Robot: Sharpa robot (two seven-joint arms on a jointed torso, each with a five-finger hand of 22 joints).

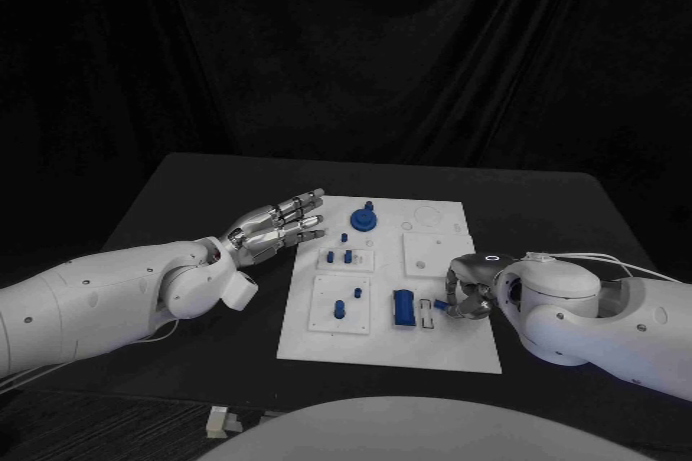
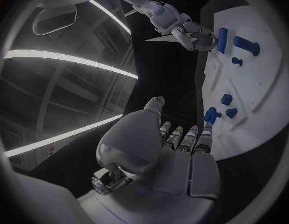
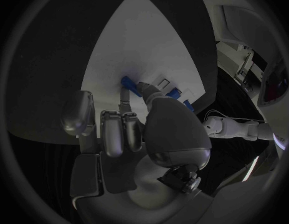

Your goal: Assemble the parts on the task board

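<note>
Two white, rounded arms are showing small dark screws along their shells — each is ending in a silver many-fingered hand, left hand point(image 1: 274, 228) and right hand point(image 1: 469, 289), a thin white cable trailing behind the right fingers.

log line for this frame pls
left hand: open, beside task board | right hand: fingertips at small blue part, grip unclear
</note>
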